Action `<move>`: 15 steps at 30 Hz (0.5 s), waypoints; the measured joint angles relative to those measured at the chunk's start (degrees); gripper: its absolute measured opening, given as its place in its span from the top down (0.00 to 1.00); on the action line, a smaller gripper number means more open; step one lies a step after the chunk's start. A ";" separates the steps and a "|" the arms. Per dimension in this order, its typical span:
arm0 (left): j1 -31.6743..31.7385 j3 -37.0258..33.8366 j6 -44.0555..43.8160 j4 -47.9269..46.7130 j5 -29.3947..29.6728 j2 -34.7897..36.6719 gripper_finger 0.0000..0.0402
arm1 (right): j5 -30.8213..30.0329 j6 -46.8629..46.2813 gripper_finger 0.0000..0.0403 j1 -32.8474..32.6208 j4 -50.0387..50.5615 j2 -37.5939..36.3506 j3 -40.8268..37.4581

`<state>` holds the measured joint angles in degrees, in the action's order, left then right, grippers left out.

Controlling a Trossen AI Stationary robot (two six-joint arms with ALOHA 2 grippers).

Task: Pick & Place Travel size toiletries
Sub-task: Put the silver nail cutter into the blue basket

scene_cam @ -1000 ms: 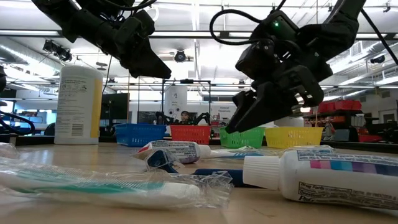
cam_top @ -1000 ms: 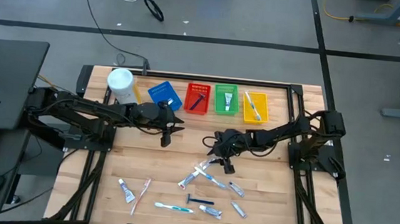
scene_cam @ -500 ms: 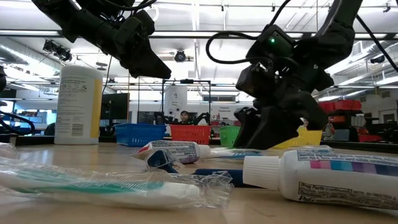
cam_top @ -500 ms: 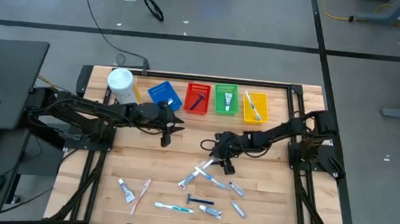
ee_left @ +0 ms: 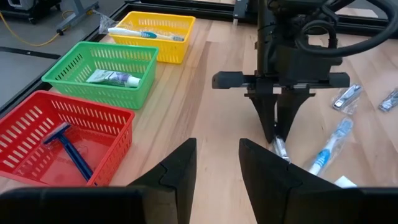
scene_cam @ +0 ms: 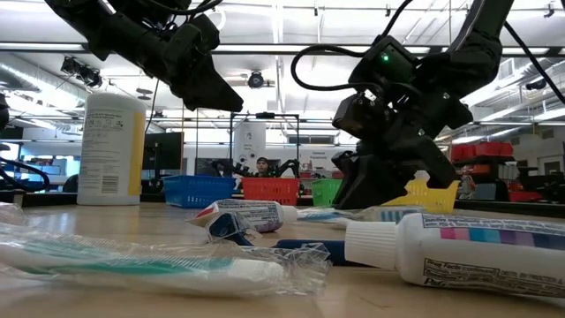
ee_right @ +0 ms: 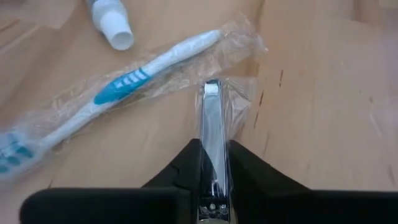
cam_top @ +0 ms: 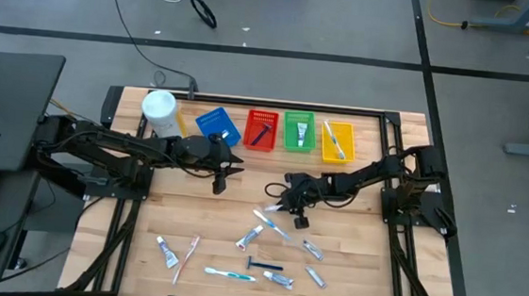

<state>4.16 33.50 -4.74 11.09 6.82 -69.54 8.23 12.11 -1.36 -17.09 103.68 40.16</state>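
My right gripper [cam_top: 282,206] is down at the table's middle, shut on a slim silver nail clipper [ee_right: 211,118] in a clear wrapper. A wrapped white-blue toothbrush [ee_right: 124,81] and a toothpaste tube's white cap [ee_right: 115,28] lie flat on the wood right beside it. Several more travel size toiletries [cam_top: 266,252] lie scattered toward the near edge. My left gripper [cam_top: 220,178] hovers open above the table's left centre, in front of the blue basket, with nothing between its fingers [ee_left: 180,171]. My right gripper pinches the silver clipper by its two long sides [ee_right: 212,163] between its two fingers, through the clear wrapper. The fingers point down at the table from above. The clipper's free end [ee_right: 211,90] reaches out past the fingertips over the wood; whether it is lifted clear I cannot tell.
Along the far edge stand a blue basket [cam_top: 214,125], a red basket [cam_top: 261,131] with a razor, a green basket [cam_top: 299,130] with a tube and a yellow basket [cam_top: 338,141] with a toothbrush. A white canister [cam_top: 160,111] stands at the far left.
My right gripper has come down toward the table among the toiletries and shut on the silver clipper. My left gripper has kept still.
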 joint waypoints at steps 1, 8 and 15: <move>0.00 0.00 -0.67 0.00 0.00 0.00 0.68 | -0.10 -0.50 0.85 0.05 -0.30 0.02 -0.02; 0.00 0.00 -3.00 0.97 0.01 -0.02 0.68 | -5.94 -0.64 0.86 0.99 -0.33 -4.59 -0.22; 0.00 0.00 -4.01 7.01 0.46 -0.04 0.68 | -13.47 2.75 0.85 3.11 -8.33 -8.15 -0.26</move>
<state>4.16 33.50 -8.75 18.10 7.28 -69.58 -5.24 14.86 1.75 -25.43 95.53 39.90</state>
